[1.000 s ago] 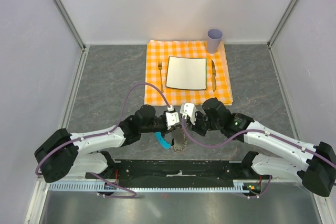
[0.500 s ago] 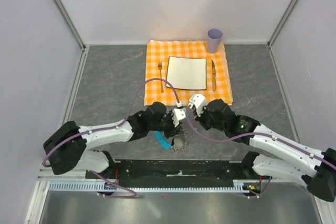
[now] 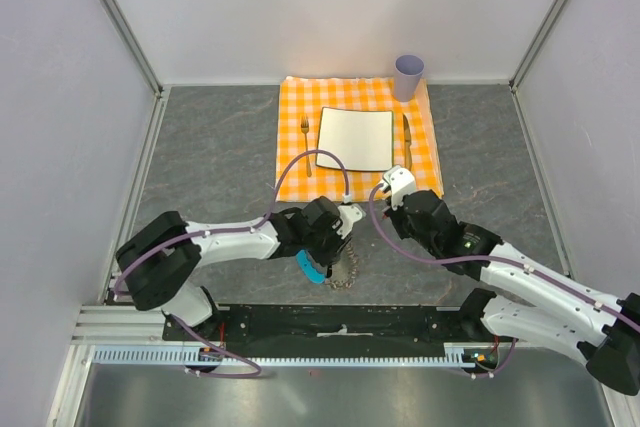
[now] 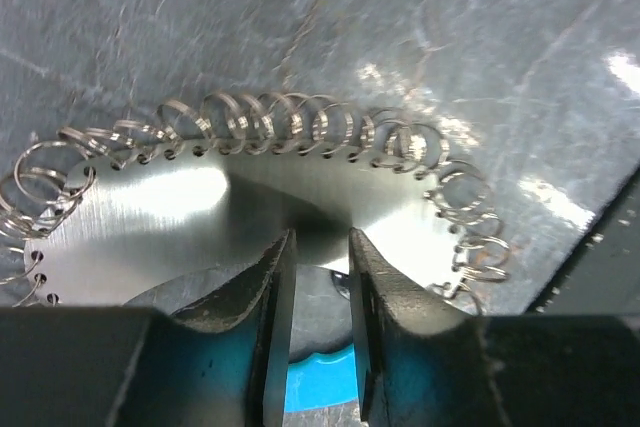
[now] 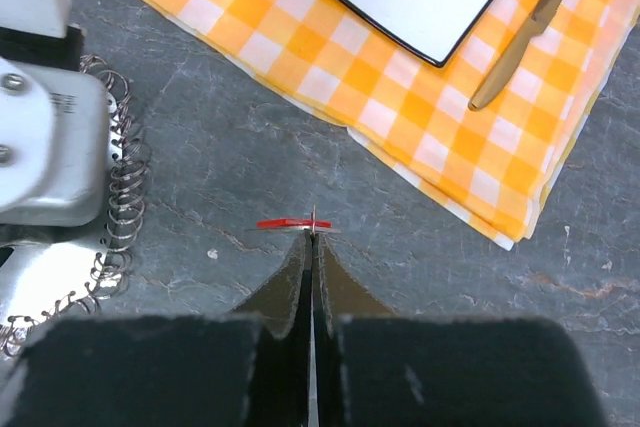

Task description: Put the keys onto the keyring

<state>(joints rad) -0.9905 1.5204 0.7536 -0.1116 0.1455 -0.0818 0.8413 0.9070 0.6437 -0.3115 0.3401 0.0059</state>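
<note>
The right gripper (image 5: pixel 311 241) pinches the red-headed key (image 5: pixel 285 223) at its fingertips, while the left gripper (image 4: pixel 320 243), jaws nearly together, sits over the keyring (image 4: pixel 190 197), grasp unclear.

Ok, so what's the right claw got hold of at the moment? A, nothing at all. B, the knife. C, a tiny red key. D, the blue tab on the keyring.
C: in the right wrist view the right claw is closed, with the red key pinched at its very tips.
</note>
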